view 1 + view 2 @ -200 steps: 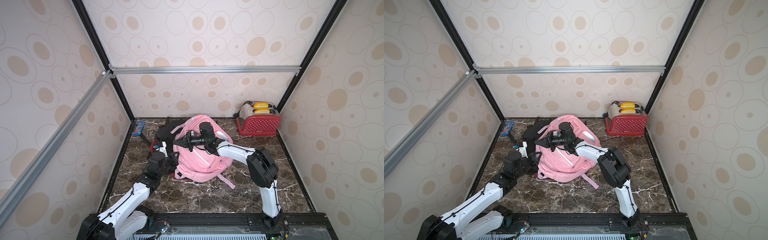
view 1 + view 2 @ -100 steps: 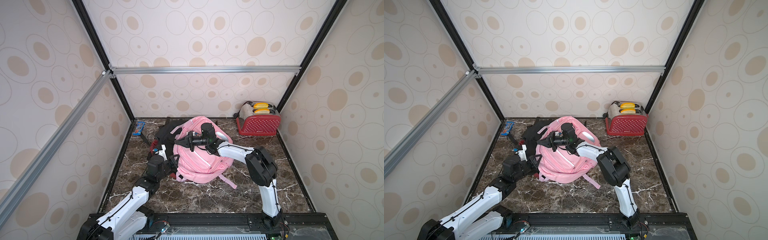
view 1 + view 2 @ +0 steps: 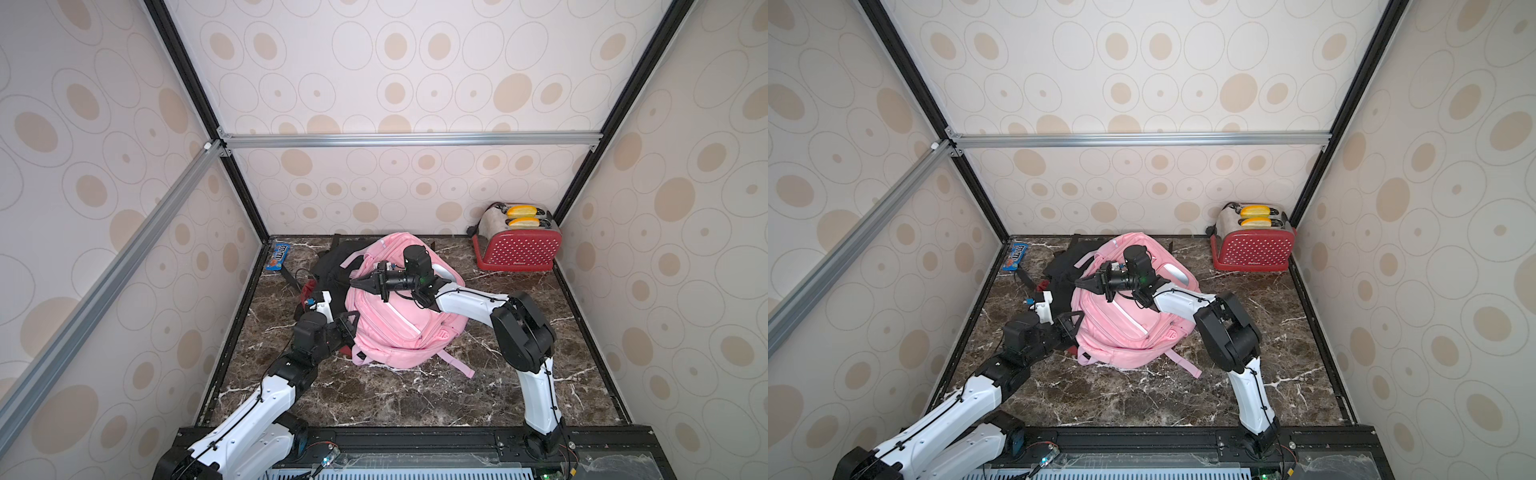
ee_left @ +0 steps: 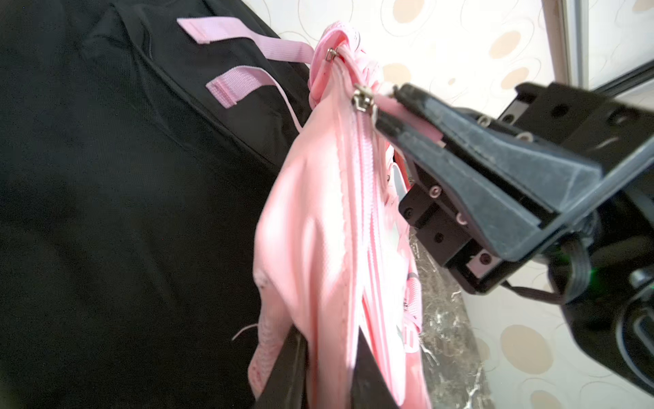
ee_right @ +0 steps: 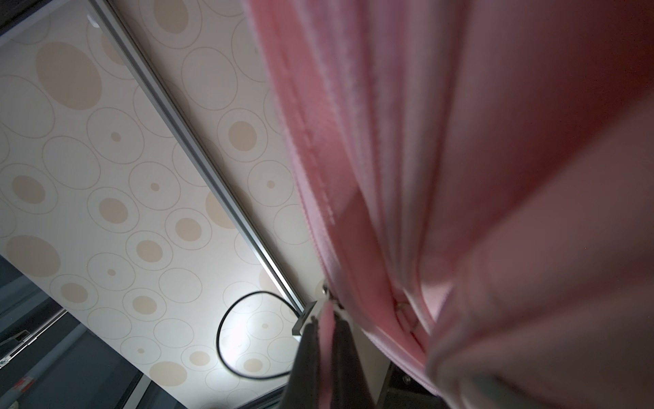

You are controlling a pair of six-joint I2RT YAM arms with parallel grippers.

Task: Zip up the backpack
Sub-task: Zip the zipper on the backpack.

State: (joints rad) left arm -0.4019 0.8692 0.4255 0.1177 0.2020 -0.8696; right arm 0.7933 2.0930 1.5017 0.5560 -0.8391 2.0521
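Note:
The pink backpack lies on the marble table, partly on a black bag. My right gripper is shut on the pink zipper pull tab at the backpack's far left top, just behind the metal slider. From the slider the zipper runs closed down the pack toward my left gripper. My left gripper sits at the backpack's near left edge. Its jaws stand slightly apart, with a fold of pink fabric still between them.
A red dotted toaster with two buns stands at the back right. A blue candy packet lies in the back left corner. Loose pink straps trail in front of the backpack. Walls enclose the table on three sides.
My left gripper's jaws have parted on the fabric fold they were clamping. The right gripper keeps its hold on the pull tab and has barely moved.

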